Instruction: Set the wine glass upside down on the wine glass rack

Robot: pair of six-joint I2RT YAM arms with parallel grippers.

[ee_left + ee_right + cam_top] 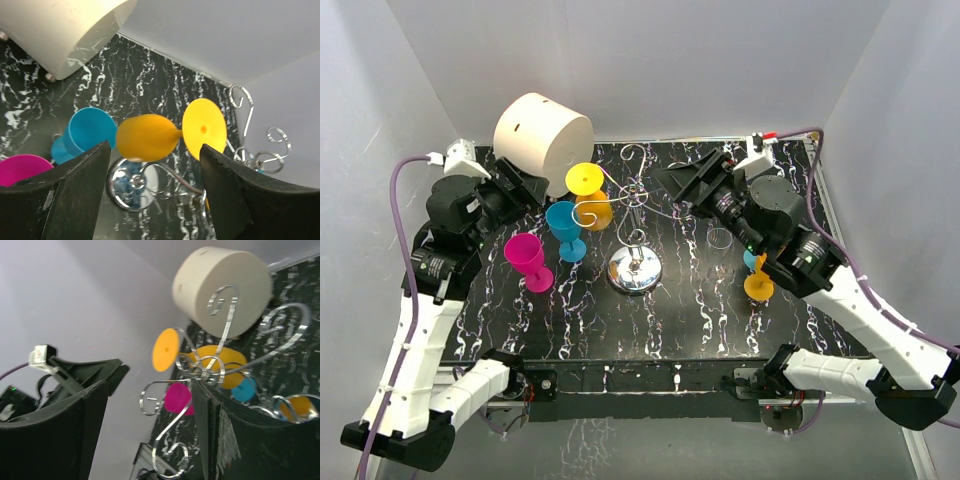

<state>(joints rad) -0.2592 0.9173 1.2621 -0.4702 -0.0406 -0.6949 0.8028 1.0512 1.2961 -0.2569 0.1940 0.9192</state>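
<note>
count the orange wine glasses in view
2. One orange wine glass hangs foot-up on the wine glass rack, left of its stem. A second orange glass stands at the right, partly covered by the right arm. More could be hidden under that arm.

Top view: set high on your 6 o'clock side, looking down over the whole table [720,320], with the rack [636,225] at centre. Left wrist view: close in, from the rack's 9 o'clock, facing the yellow glass [147,137]. Right wrist view: close, from 3 o'clock, looking through the rack. All three share the rack, yellow glass and cylinder [542,135].
</note>
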